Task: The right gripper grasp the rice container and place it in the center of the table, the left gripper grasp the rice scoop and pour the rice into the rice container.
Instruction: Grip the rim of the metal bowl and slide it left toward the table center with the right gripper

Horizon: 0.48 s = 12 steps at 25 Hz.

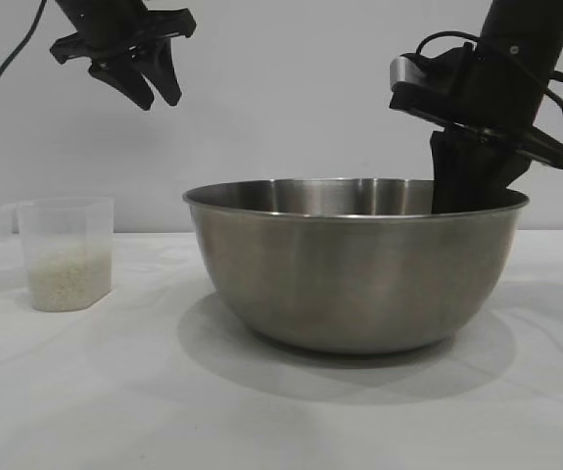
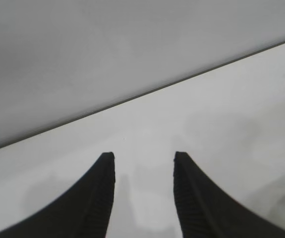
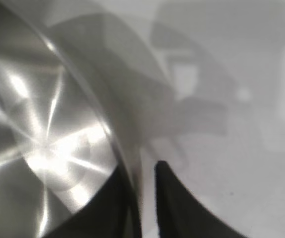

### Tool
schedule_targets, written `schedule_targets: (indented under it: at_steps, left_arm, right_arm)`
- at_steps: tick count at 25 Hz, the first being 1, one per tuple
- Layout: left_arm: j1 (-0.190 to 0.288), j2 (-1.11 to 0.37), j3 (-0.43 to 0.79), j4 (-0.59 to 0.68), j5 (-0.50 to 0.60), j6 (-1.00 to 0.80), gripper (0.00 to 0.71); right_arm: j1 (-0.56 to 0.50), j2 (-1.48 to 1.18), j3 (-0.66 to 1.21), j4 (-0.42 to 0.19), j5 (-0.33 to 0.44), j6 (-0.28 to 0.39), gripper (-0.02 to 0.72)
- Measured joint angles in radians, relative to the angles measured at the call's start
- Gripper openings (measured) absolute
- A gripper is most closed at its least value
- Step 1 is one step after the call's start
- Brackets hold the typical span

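Observation:
The rice container point(image 1: 354, 264), a big steel bowl, stands on the white table point(image 1: 85, 392) near its middle. My right gripper point(image 1: 467, 196) reaches down over the bowl's far right rim. In the right wrist view the right gripper point(image 3: 140, 167) straddles the rim of the bowl point(image 3: 43, 124), one finger inside against the wall and the other outside with a gap to the rim, so it is open. The rice scoop point(image 1: 66, 253), a clear plastic cup, stands at the left with rice point(image 1: 66, 279) in its bottom. My left gripper point(image 1: 157, 98) hangs open high above the scoop, empty point(image 2: 143, 156).
A pale grey wall point(image 1: 291, 88) closes the back of the table. Bare tabletop lies between the scoop and the bowl and in front of both. Cables trail from both arms near the upper corners.

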Motion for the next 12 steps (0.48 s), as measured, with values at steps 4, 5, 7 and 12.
schedule_targets:
  at_steps: [4, 5, 7, 12]
  left_arm:
    - [0.0, 0.0, 0.0, 0.0, 0.0, 0.0, 0.239]
    - [0.0, 0.0, 0.0, 0.0, 0.0, 0.0, 0.239]
    - [0.0, 0.0, 0.0, 0.0, 0.0, 0.0, 0.239]
    - [0.0, 0.0, 0.0, 0.0, -0.002, 0.0, 0.239]
  right_arm:
    - [0.0, -0.005, 0.0, 0.0, 0.0, -0.006, 0.47]
    - [-0.002, -0.015, 0.0, 0.0, 0.007, -0.006, 0.456]
    - [-0.011, -0.054, 0.0, -0.002, 0.023, -0.006, 0.456]
    - [-0.032, -0.233, 0.093, -0.015, -0.055, -0.007, 0.482]
